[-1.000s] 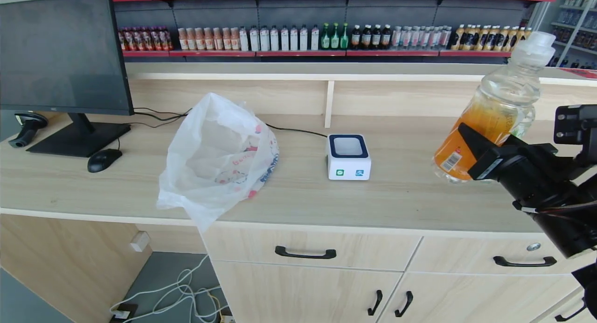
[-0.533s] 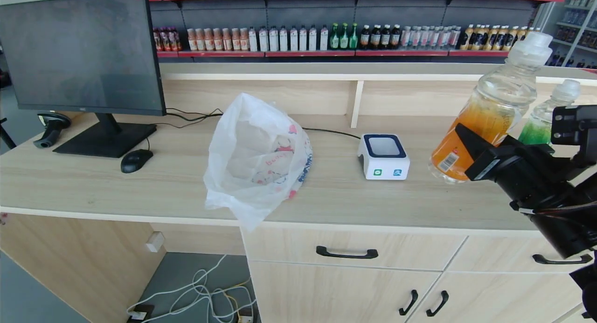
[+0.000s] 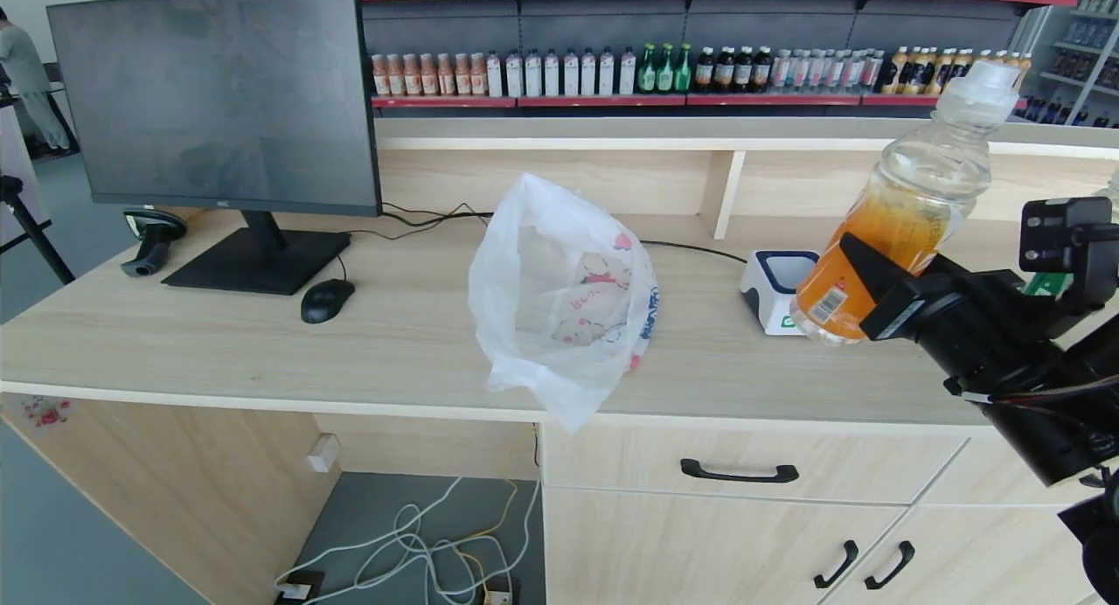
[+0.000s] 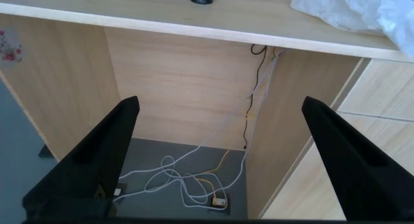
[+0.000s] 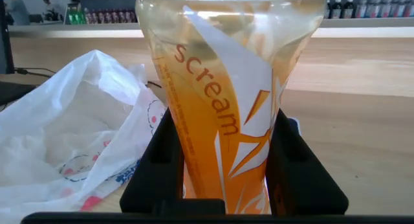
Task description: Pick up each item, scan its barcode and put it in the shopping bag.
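Note:
My right gripper point(image 3: 883, 295) is shut on an orange drink bottle point(image 3: 883, 229) with a white cap, holding it tilted above the counter. The bottle's lower end, with its barcode, overlaps the right side of the white barcode scanner point(image 3: 769, 286). In the right wrist view the bottle point(image 5: 226, 101) stands between the black fingers point(image 5: 155, 166), with the bag point(image 5: 71, 127) beyond. The white plastic shopping bag point(image 3: 564, 299) stands open on the counter left of the scanner. My left gripper point(image 4: 220, 159) hangs open just above and in front of the counter edge, facing the gap under the counter.
A monitor point(image 3: 218, 98), a mouse point(image 3: 327, 300) and a handheld scanner point(image 3: 150, 242) sit at the counter's left. A green bottle point(image 3: 1045, 281) peeks out behind my right arm. Loose cables point(image 4: 194, 185) lie on the floor under the counter. Drawers point(image 3: 739, 465) front the counter.
The head view has swung left. The held bottle has travelled left along the counter, from well right of the scanner to overlapping its right side.

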You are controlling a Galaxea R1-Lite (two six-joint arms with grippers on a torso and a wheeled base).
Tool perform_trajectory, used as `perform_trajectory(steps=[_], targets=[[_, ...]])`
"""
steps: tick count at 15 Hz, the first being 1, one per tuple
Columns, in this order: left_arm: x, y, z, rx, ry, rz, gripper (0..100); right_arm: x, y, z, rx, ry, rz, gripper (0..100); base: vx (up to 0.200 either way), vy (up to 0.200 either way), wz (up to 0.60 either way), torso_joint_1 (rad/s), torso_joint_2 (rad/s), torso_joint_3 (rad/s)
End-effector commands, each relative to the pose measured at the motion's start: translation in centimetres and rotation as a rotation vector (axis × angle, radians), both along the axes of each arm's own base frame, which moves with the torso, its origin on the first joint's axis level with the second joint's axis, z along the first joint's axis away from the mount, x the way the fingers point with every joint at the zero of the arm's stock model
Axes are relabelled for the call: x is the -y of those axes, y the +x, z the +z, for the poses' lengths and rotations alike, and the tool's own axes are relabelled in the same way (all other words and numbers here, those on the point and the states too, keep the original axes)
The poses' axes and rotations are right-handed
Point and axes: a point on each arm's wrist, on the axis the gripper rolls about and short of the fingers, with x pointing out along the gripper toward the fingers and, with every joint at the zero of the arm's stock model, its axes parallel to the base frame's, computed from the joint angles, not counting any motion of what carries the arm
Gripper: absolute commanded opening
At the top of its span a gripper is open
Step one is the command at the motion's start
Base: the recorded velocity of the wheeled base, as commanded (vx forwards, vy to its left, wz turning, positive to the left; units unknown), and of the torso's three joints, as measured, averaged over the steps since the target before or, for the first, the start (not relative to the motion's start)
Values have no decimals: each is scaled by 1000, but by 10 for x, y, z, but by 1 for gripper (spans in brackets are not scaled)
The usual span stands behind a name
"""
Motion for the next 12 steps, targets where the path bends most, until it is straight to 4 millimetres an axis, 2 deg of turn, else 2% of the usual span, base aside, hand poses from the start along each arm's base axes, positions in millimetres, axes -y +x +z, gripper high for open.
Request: perform_trajectory(steps=[1, 9, 12], targets=[[0, 0, 0, 0, 0, 0, 100, 0, -1, 1, 2, 0, 1, 0, 0, 0, 0, 0, 0, 0], [0, 0, 0, 0, 0, 0, 100, -21, 1, 11, 47, 16, 78, 0, 0, 0, 0, 0, 0, 0], [0, 0, 0, 0, 0, 0, 100, -22, 2, 11, 49, 16, 78, 0, 0, 0, 600, 1, 5, 7]])
